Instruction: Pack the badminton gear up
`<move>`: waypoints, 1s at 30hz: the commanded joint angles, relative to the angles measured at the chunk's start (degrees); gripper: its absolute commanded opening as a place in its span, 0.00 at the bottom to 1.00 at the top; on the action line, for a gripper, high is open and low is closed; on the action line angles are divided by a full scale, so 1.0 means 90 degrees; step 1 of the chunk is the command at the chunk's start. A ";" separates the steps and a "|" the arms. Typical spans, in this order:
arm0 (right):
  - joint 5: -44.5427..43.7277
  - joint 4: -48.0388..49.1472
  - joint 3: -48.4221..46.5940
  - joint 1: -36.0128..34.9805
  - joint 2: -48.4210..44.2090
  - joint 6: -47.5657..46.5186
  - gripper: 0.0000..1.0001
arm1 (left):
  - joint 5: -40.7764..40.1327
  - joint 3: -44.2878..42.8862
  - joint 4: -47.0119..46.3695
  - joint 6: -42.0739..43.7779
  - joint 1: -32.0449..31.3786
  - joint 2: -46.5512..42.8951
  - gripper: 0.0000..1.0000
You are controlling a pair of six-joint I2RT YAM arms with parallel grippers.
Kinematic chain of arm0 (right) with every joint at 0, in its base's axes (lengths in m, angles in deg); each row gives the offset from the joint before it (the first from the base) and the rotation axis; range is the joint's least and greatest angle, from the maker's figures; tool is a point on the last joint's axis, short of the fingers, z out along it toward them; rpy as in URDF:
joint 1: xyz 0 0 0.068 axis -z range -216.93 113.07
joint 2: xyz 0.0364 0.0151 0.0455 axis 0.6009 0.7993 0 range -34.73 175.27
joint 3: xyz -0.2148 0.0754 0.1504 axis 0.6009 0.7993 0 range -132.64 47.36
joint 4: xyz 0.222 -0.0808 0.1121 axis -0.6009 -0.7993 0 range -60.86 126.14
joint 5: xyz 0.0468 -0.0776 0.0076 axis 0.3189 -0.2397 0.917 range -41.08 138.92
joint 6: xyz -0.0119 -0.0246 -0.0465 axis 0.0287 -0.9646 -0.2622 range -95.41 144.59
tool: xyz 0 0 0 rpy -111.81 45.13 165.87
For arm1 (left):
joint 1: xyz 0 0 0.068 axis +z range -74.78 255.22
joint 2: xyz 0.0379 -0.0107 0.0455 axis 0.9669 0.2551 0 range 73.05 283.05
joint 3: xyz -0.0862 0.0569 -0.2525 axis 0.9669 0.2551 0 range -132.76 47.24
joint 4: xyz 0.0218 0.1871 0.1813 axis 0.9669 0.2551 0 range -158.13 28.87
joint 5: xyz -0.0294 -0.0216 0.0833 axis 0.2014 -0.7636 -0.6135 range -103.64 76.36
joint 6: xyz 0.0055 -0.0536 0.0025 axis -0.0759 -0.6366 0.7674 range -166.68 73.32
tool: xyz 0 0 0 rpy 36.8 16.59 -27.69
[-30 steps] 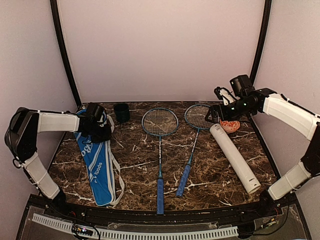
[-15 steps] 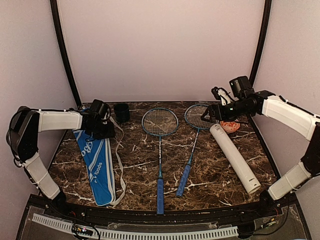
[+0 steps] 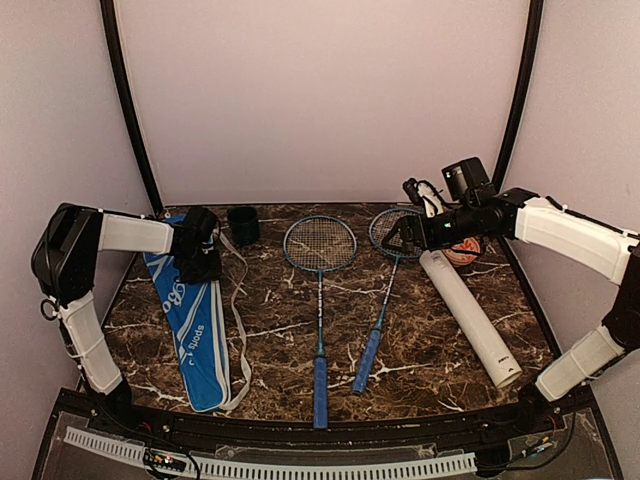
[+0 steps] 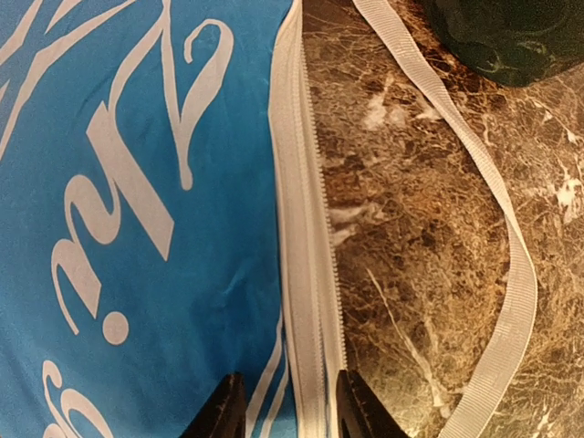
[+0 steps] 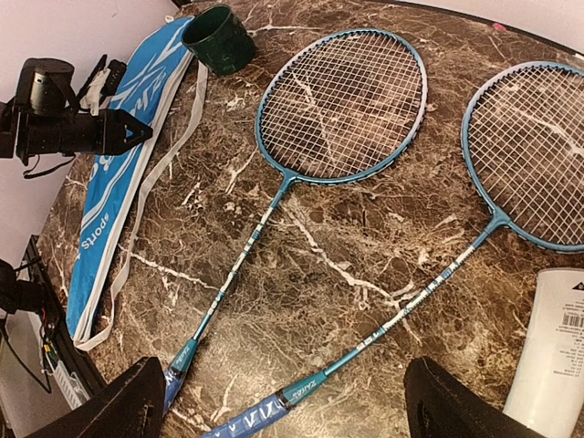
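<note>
The blue racket bag with white lettering lies flat at the left. My left gripper is low over its far end. In the left wrist view its jaws stand a little apart, astride the bag's white zipper band, gripping nothing. Two blue-handled rackets lie side by side mid-table. A long white tube lies to their right. My right gripper hovers open over the right racket's head, and its wide-spread jaws hold nothing.
A small dark green cup stands at the back, just right of the bag's far end. The bag's white strap loops loose on the marble. An orange-and-white item lies behind the tube's far end, partly hidden by the right arm.
My left gripper went from shut to partly open at the bag's far end, and the left arm's elbow rose. My right gripper moved left, out over the right racket's head.
</note>
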 commanded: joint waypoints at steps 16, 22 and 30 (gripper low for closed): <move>0.0002 0.0190 0.0088 -0.0023 -0.0011 0.0036 0.92 | -0.0101 -0.0041 0.0219 0.0075 0.0036 0.0283 0.00; 0.0056 0.0238 0.0088 -0.0023 0.0016 0.0061 0.92 | 0.0026 0.0162 0.0175 0.0327 0.0035 -0.0433 0.00; 0.0111 0.0251 0.0030 -0.0056 0.0100 0.0051 0.92 | 0.0185 0.0548 0.0280 0.0802 0.0026 -0.1074 0.00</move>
